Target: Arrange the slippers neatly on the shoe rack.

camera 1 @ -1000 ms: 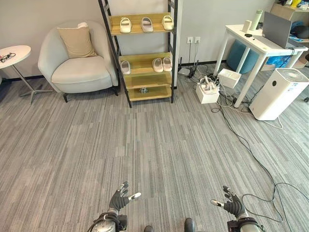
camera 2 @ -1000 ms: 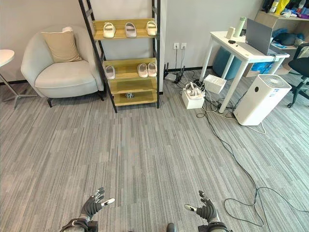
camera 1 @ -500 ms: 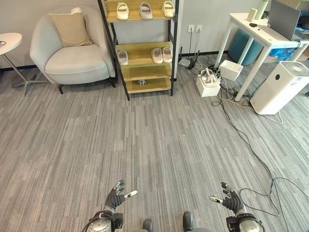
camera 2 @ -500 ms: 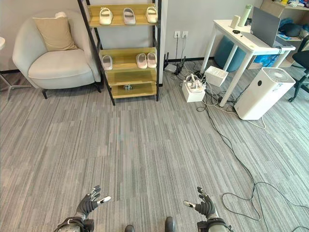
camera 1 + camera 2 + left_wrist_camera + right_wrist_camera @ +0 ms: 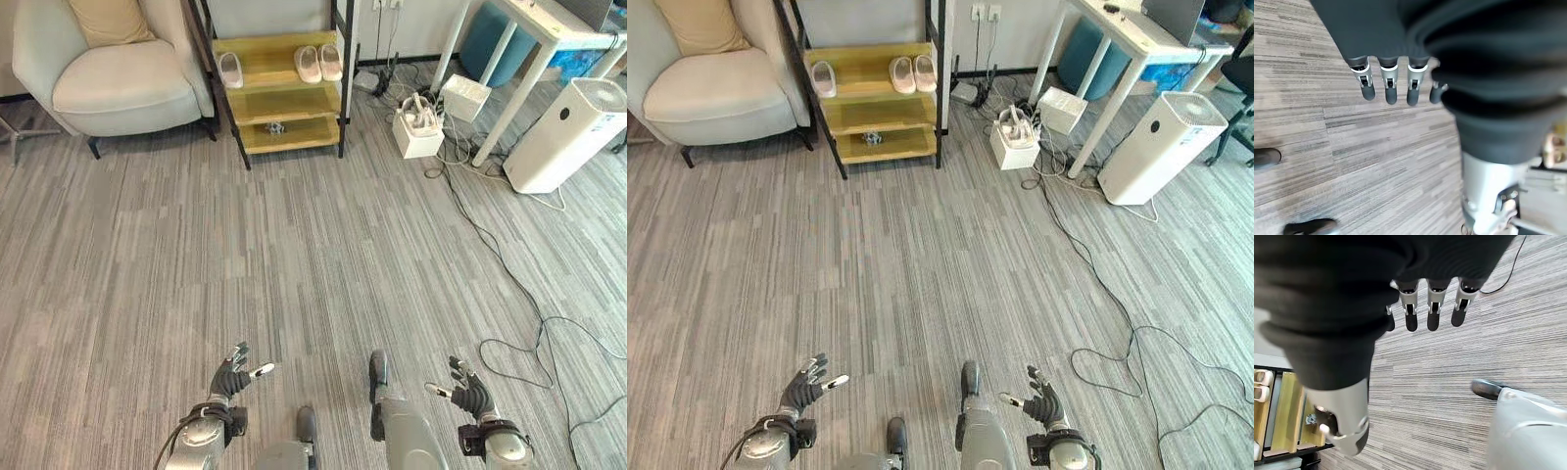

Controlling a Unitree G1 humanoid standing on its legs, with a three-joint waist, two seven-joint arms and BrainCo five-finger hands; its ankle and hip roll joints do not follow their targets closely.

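A wooden shoe rack (image 5: 284, 90) with a black frame stands far ahead, against the wall. On its upper visible shelf lie one pale slipper (image 5: 231, 69) at the left and a pair of pale slippers (image 5: 317, 62) at the right. A small dark object (image 5: 275, 127) sits on the lowest shelf. My left hand (image 5: 234, 373) and right hand (image 5: 466, 394) hang low over the carpet, far from the rack. Both are open with fingers (image 5: 1389, 85) spread straight and hold nothing. The right wrist view also catches the rack (image 5: 1283, 417) past the right hand's fingers (image 5: 1433, 308).
A light armchair (image 5: 113, 83) stands left of the rack. A white box holding a white device, a white table's legs (image 5: 509, 93) and a white air purifier (image 5: 570, 132) stand at the right. Cables (image 5: 519, 294) trail across the grey carpet on the right side.
The whole picture has shifted: the camera tilted down, so the rack sits higher in view and its top shelf is cut off. Both hands stay open and low.
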